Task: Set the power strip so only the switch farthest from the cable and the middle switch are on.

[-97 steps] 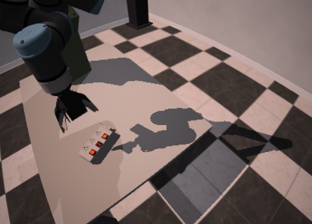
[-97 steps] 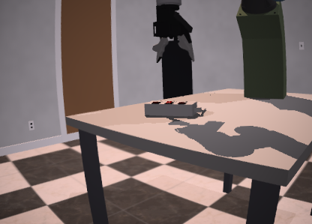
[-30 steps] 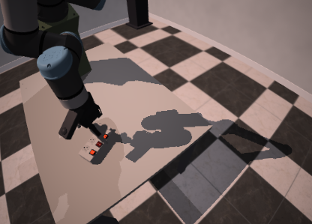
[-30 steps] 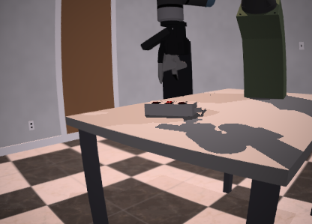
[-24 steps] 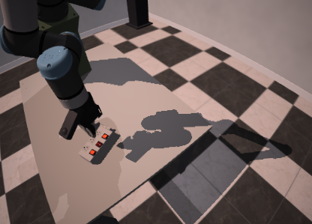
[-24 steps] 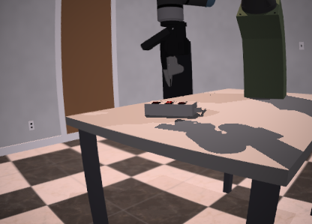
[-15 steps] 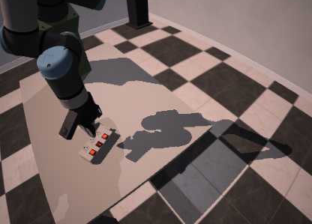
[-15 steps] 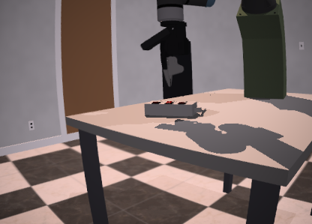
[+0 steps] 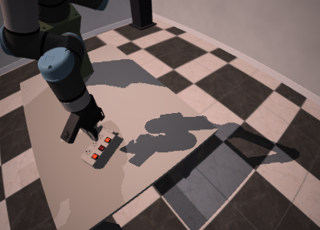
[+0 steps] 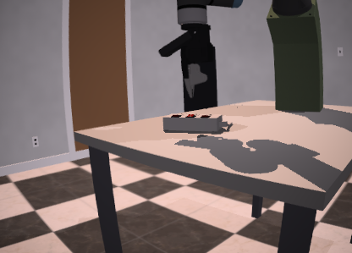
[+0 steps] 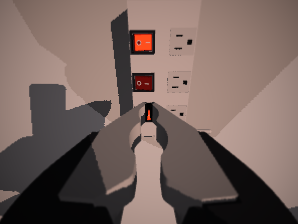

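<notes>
Wrist: power strip (image 11: 165, 65) upright, switches up.

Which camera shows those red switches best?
The wrist view: two switches face it, one bright, one dark, the third mostly hidden behind the shut end effector. The top view shows all three, small. The exterior view sees only red slivers.
</notes>
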`<state>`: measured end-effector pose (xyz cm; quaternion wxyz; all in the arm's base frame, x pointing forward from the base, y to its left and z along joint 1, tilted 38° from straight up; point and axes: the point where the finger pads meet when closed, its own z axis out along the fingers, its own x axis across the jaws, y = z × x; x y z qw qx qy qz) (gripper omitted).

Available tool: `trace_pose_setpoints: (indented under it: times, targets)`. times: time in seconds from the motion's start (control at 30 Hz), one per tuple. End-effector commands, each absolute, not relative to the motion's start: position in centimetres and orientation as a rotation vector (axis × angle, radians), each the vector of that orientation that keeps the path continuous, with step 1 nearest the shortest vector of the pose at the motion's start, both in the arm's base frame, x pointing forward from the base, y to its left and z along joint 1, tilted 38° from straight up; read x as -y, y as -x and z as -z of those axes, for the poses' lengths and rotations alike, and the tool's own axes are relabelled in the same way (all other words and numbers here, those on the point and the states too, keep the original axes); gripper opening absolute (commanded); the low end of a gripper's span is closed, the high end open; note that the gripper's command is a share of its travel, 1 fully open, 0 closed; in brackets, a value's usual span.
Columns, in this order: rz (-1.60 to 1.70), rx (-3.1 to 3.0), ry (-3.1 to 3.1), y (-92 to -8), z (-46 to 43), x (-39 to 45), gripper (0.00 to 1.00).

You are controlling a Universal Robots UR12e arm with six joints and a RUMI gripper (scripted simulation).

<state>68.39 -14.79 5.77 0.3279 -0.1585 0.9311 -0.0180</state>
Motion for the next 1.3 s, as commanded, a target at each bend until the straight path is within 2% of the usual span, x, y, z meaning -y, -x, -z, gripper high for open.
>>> trace_pose_setpoints:
  times: [0.0,1.27]
  targets:
    - [0.047,-2.437,0.416,-68.5,-5.8,14.9,0.00]
    - [0.048,-2.436,0.417,-70.0,-4.1,14.7,0.00]
